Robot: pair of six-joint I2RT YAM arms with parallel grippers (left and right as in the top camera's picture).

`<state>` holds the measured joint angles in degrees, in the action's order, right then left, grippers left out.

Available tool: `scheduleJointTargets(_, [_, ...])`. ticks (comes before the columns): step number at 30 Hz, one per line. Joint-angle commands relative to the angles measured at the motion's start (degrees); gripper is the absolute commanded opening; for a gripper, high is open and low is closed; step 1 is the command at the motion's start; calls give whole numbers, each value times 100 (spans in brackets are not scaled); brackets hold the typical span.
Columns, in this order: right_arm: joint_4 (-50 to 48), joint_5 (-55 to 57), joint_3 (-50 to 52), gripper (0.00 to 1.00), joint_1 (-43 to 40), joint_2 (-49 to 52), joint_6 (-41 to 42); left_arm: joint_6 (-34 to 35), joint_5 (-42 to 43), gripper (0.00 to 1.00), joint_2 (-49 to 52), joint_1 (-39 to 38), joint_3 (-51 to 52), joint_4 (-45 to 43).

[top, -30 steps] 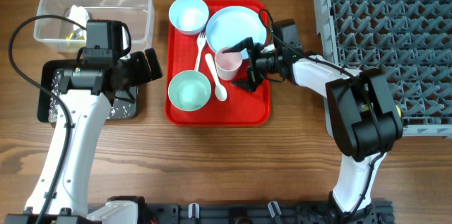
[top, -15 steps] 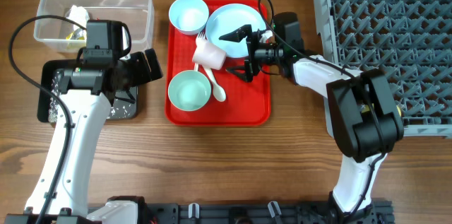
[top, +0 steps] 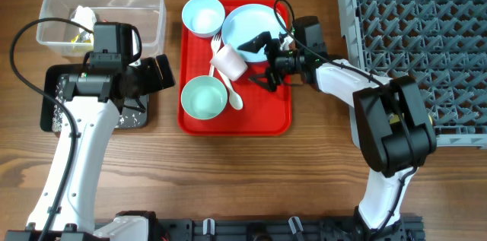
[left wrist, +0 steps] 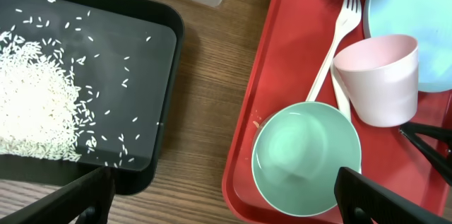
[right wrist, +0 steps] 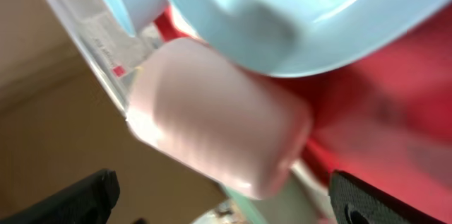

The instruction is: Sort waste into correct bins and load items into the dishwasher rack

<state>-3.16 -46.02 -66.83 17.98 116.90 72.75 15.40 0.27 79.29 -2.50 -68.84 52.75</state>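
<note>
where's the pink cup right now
Overhead view: the pink cup is mid red tray, over the fork handle, between the plate and green bowl, beside the open right claw.

One camera hangs overhead and stares straight down, far enough off to take in the whole table (top: 228,172). The left wrist's camera faces down too, but closer, over the black tray (left wrist: 178,37) and the near half of the red tray (left wrist: 282,61). The right wrist's looks low along that tray, almost against the pink cup (right wrist: 219,118) (blurred by nearness). All three views share that cup.
</note>
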Motion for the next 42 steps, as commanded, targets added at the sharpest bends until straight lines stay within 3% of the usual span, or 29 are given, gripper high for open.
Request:
scheduleJointTargets(1, [382, 732, -2, 100, 28, -566, -1526, 50, 28, 100, 46, 26, -50, 7])
scheduleJointTargets(4, [800, 1309, -2, 100, 37, -1025, -2286, 50, 28, 100, 46, 26, -50, 7])
scheduleJointTargets(10, [1574, 2715, -164, 99, 214, -1978, -4953, 48, 26, 100, 46, 28, -50, 7])
scheduleJointTargets(13, [1655, 2896, -236, 99, 402, -2081, -6509, 48, 20, 100, 46, 28, -50, 4])
scheduleJointTargets(16, [1572, 3235, -236, 99, 632, -2026, -7377, 48, 24, 100, 46, 28, -50, 9])
scheduleJointTargets(26, [1167, 3622, -234, 98, 1054, -1550, -8089, 48, 22, 100, 46, 28, -50, 4])
scheduleJointTargets(42, [566, 3582, -234, 89, 1261, -629, -8008, 46, 4, 100, 46, 28, -50, -133])
